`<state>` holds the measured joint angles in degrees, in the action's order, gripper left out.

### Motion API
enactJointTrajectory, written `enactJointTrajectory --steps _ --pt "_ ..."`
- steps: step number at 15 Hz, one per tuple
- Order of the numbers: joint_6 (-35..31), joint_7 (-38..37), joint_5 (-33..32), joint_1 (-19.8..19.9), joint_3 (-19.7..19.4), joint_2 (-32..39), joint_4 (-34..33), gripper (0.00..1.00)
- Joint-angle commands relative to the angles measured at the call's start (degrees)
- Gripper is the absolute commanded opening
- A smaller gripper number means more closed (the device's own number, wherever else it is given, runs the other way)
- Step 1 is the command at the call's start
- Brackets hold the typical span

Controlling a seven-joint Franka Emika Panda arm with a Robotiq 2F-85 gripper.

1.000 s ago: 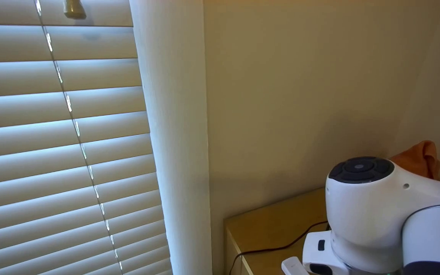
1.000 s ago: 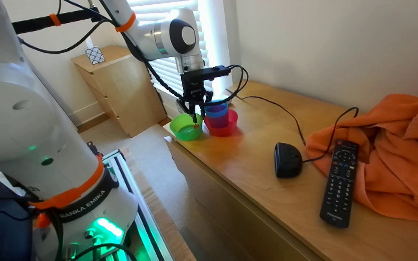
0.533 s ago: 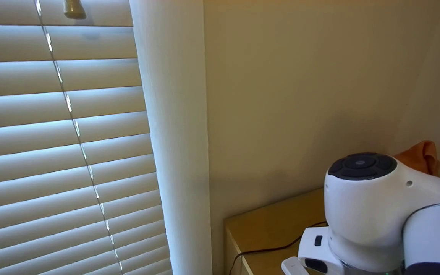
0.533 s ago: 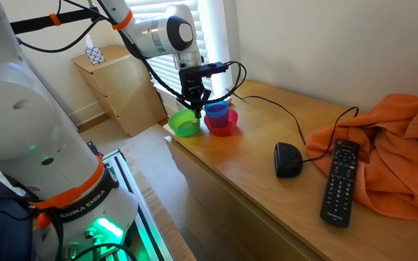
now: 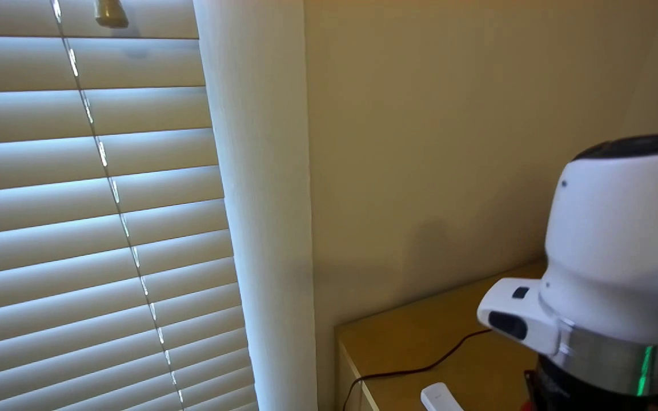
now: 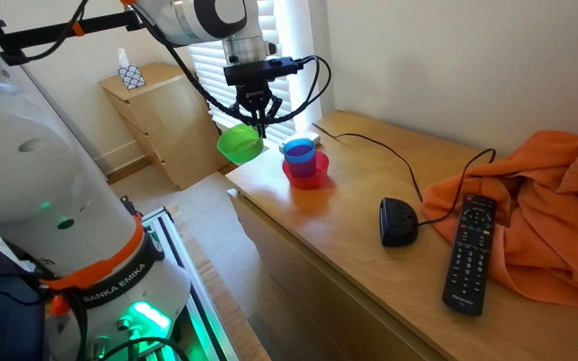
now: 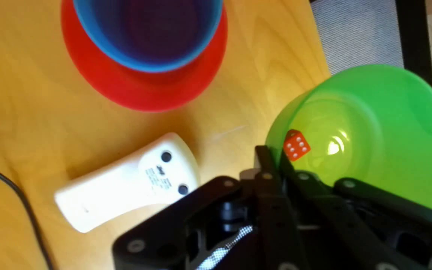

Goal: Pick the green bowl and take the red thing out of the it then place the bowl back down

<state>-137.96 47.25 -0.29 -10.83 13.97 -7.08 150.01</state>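
Note:
The green bowl (image 6: 239,146) hangs in the air beyond the dresser's edge in an exterior view, slightly tilted. My gripper (image 6: 262,133) is shut on its rim. In the wrist view the gripper (image 7: 272,153) pinches the near rim of the green bowl (image 7: 399,123), one finger inside and one outside. A small red die (image 7: 296,145) with white dots lies inside the bowl against the wall, right by the inner fingertip. The die is hidden in both exterior views. In an exterior view the arm's wrist shows, but the fingers are out of the frame.
A red bowl (image 6: 322,173) with a blue cup (image 6: 299,156) in it stands on the wooden dresser (image 6: 349,200). A white handset (image 7: 137,183) lies beside it. A black cable, a black device (image 6: 398,221), a remote (image 6: 469,255) and an orange cloth (image 6: 555,220) are farther along.
The gripper has lifted the green bowl off the dresser and carried it up and to the left in an exterior view. The fingers look closer together than a second ago.

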Motion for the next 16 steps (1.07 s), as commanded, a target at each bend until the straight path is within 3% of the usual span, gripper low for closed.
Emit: enactJointTrajectory --steps 1,5,8,9,11,14,16 --pt "5.1 -2.6 1.0 1.5 -6.0 -13.7 6.1 0.01" --pt "10.9 -3.5 0.0 5.0 -14.5 -25.4 8.4 0.01" --pt "11.2 -9.6 -4.2 9.0 -15.8 -30.4 9.3 0.01" --pt "10.6 -12.1 -5.4 10.3 -16.0 -30.4 9.5 0.01" --pt "10.7 -9.6 -4.8 7.9 -17.8 -28.2 7.3 0.01" --pt "10.7 -9.5 -4.9 7.6 -18.4 -28.4 7.3 0.01" --pt "10.2 -17.2 -6.7 11.0 -17.1 -22.5 4.7 0.01"
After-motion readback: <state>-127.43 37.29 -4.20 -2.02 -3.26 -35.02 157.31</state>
